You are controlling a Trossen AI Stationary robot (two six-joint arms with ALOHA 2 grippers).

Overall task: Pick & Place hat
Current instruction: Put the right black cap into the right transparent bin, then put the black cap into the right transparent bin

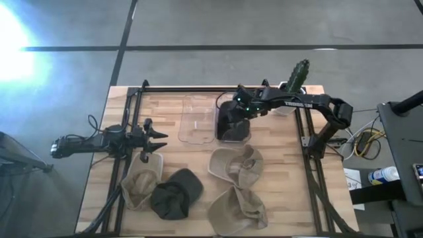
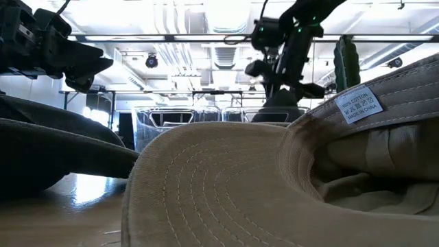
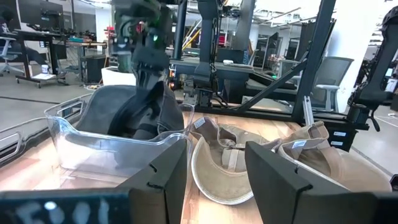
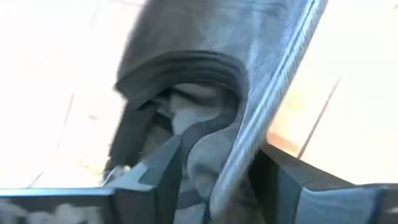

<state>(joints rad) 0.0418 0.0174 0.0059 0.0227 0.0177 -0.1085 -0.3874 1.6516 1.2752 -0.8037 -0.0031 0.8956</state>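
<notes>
A dark hat [image 1: 232,131] sits in a clear bin [image 1: 218,135] at the table's far middle. My right gripper [image 1: 232,114] stands over it, fingers down in the bin and opening around the hat [image 3: 134,109]. A second clear bin [image 1: 195,123] stands beside it on the left. My left gripper [image 1: 156,137] hovers open at the left, touching nothing. Nearer the front edge lie a beige hat [image 1: 139,184], another dark hat [image 1: 176,194] and two more beige hats [image 1: 236,164] [image 1: 238,210], all resting on the wood. My right gripper is letting go of a raised fold of the dark hat [image 4: 199,134] between its two fingers [image 4: 158,177]. It comes from above, pointing down into the bin. The hat rises in a peak [image 3: 155,93] to the fingers while its lower part rests inside the bin.
A black frame [image 1: 308,132] runs along the table's sides and far edge. A cactus in a white pot [image 1: 295,82] stands at the far right corner. A large beige hat [image 2: 274,185] fills the low view's foreground. Bare wood [image 1: 277,192] lies right of the beige hats.
</notes>
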